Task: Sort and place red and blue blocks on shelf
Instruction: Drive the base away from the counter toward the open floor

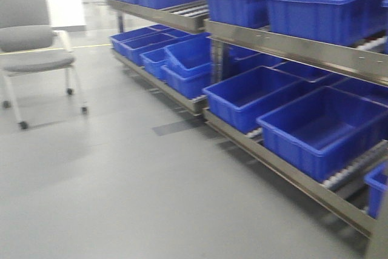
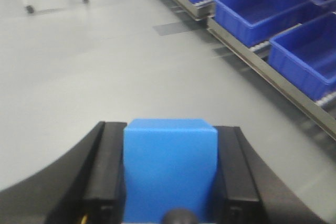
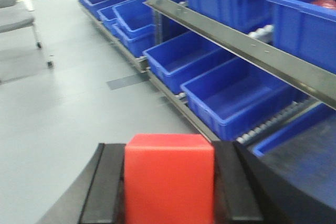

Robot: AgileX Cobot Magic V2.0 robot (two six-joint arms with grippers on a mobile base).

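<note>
All three views are soft with blur, and the front view shows neither arm. Both wrist views cut off the bottoms of the blocks and the rear of the fingers at 6 o'clock. The left gripper (image 2: 170, 129) points out over the grey floor (image 2: 105, 66), its black pads pressed against both sides of the blue block (image 2: 170, 166). A dark round shape (image 2: 179, 217) covers the block's lower edge. The right gripper (image 3: 169, 148) sits the same way, clamping the red block (image 3: 169, 182).

The shelf (image 1: 291, 47) runs from 12 toward 4 o'clock in each wrist view, apart from both grippers. The blue bins (image 1: 321, 125) on its lower tier look empty. One upper bin (image 3: 304, 30) at 2 o'clock holds something reddish, too blurred to name. A grey chair (image 1: 36, 34) stands at 10 o'clock.
</note>
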